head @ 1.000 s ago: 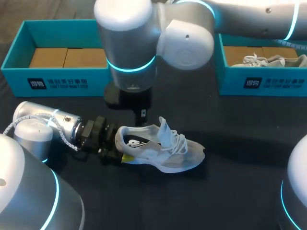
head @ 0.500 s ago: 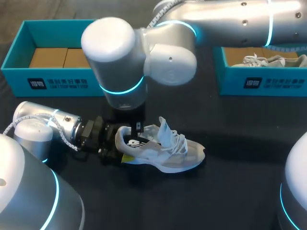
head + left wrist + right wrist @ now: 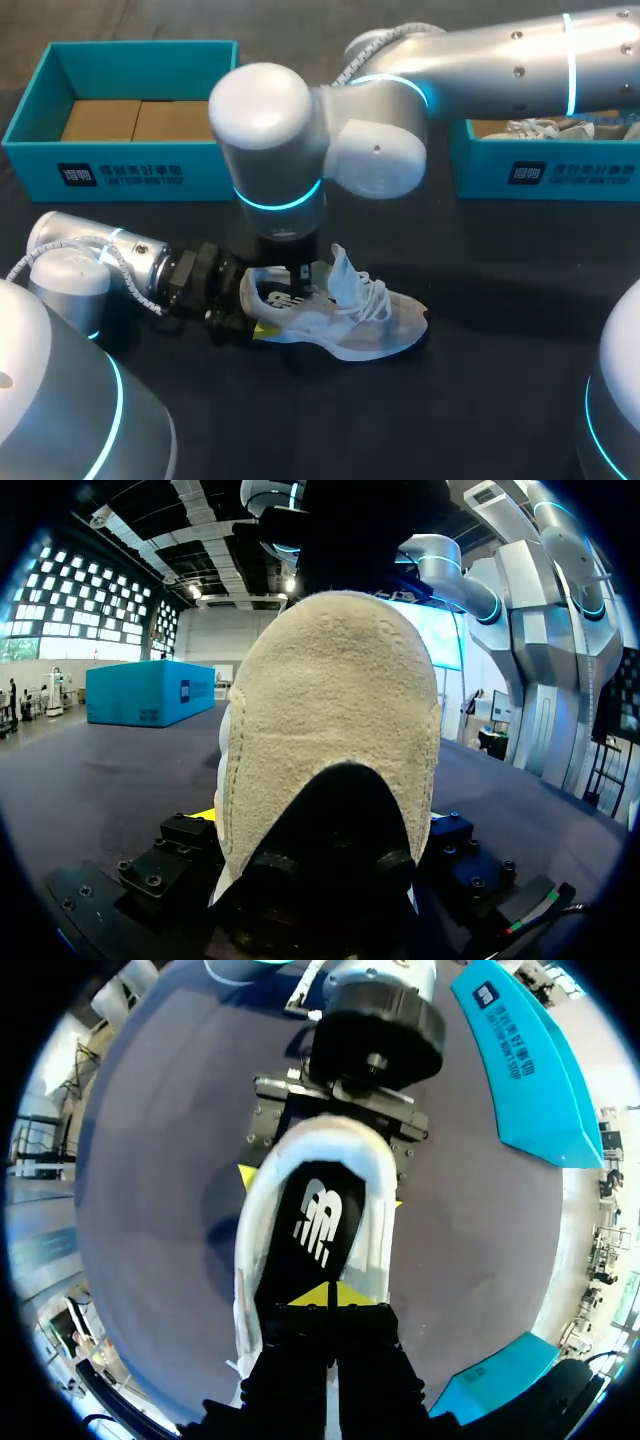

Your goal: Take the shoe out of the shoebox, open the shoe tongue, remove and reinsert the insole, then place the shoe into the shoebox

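A white mesh shoe (image 3: 350, 318) stands upright mid-table, its tongue pulled up and its toe pointing right. My left gripper (image 3: 248, 318) lies low at the heel, shut on it from both sides. In the left wrist view the heel (image 3: 330, 720) fills the space between the fingers. My right arm comes across from the right and points straight down. Its gripper (image 3: 299, 276) is shut, with the yellow tips (image 3: 332, 1297) pressed together inside the shoe opening on the black insole (image 3: 315, 1225). Whether they pinch the insole I cannot tell. My left gripper's yellow fingertips (image 3: 247, 1174) flank the heel.
A teal shoebox (image 3: 120, 172) with a cardboard floor stands at the back left. A second teal box (image 3: 545, 172) at the back right holds another pale shoe (image 3: 560, 126). The dark table surface stretches in front of and to the right of the shoe.
My right arm has swung down and slightly right, lowering its shut gripper from behind the heel into the shoe opening. The left gripper and the shoe have stayed put.
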Tool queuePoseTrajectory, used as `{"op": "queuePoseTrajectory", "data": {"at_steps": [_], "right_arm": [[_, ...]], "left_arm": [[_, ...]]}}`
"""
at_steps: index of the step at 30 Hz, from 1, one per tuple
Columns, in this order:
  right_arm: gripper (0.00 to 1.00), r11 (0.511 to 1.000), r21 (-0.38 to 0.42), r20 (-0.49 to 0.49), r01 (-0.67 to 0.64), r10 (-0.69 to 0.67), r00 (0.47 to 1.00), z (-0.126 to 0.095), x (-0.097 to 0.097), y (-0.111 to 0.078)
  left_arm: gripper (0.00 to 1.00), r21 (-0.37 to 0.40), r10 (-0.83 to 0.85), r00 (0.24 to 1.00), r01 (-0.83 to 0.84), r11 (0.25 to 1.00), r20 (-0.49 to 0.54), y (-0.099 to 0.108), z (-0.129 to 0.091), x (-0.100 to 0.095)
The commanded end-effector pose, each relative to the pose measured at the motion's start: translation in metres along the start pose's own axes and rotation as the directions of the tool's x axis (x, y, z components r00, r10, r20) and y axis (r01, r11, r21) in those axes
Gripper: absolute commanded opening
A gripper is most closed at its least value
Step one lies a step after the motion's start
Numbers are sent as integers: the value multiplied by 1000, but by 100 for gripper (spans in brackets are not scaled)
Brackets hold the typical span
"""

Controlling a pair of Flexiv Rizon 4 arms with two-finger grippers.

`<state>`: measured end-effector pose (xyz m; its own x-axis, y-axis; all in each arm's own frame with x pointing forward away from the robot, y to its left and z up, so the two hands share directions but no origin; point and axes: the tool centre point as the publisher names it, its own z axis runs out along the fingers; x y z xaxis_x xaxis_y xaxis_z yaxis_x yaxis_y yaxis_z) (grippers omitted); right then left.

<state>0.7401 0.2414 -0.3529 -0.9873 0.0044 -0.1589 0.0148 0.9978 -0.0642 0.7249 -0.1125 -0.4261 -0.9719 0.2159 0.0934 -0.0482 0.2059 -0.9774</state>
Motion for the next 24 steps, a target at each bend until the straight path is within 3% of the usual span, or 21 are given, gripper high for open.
{"op": "queuePoseTrajectory", "data": {"at_steps": [1,16,24], "right_arm": [[0,1000,-20,-3,4,-4,1000,13,0,-5],[0,998,-60,-17,-10,9,1000,37,12,1],[0,998,-55,-13,-33,32,999,37,22,10]], "left_arm": [[0,-1,0,1000,0,1000,2,1,0,0],[0,-1,0,1000,0,1000,2,1,0,0],[0,-1,0,1000,0,1000,2,1,0,0]]}}
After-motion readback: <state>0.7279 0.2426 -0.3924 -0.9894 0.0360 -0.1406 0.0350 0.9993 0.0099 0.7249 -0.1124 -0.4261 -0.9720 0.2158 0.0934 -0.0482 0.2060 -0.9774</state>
